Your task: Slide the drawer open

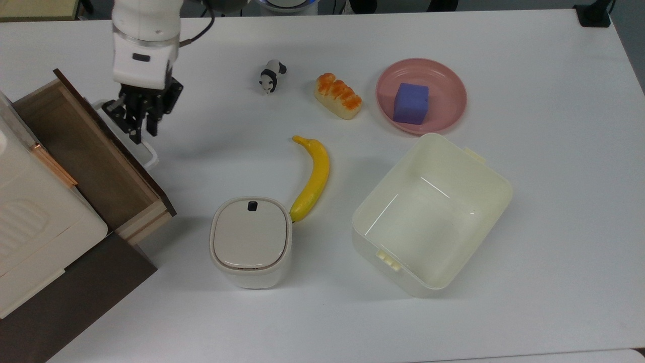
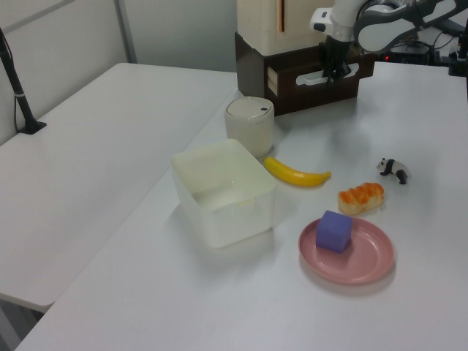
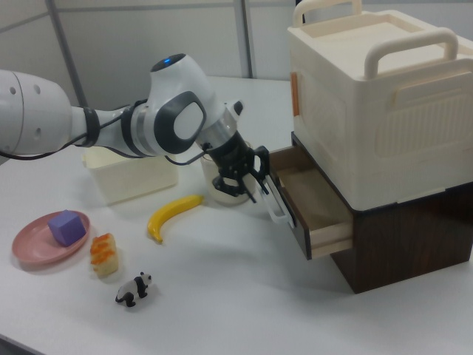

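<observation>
Top view had the gripper point(image 1: 142, 132) at the drawer point(image 1: 83, 151) on the table's point(image 1: 529, 212) left side, its black fingers pointing down onto the white loop handle point(image 1: 146, 154) on the dark front panel. The fingers stood parted at the handle's bar and were opening, so the claw looked to be letting go of that handle, though the contact itself sat partly behind the fingers. The drawer stuck well out of the dark brown cabinet point(image 1: 70, 297), its brownish floor bare to the camera and its light plywood side wall showing at the near corner. A cream-white ribbed appliance point(image 1: 30, 212) with a copper strip sat on top of the cabinet.

Right view showed the same release from the side: the gripper point(image 3: 255, 185) was at the handle point(image 3: 275, 203), the drawer point(image 3: 310, 203) was pulled out toward the right view's left, and the big appliance point(image 3: 377, 96) sat above it.

Left view placed the gripper point(image 2: 334, 72) at the far end of the table, on the drawer point(image 2: 314, 79) front.

Elsewhere in the top view, a small lidded bin point(image 1: 251, 241) stood near the drawer's corner, with a banana point(image 1: 312, 179) touching its upper right. A cream open box point(image 1: 432, 214) sat further right, well apart from the drawer. Beyond it lay a pink plate point(image 1: 448, 93) carrying a purple cube point(image 1: 411, 103), then a bread toy point(image 1: 338, 96) and a panda figure point(image 1: 271, 75).
</observation>
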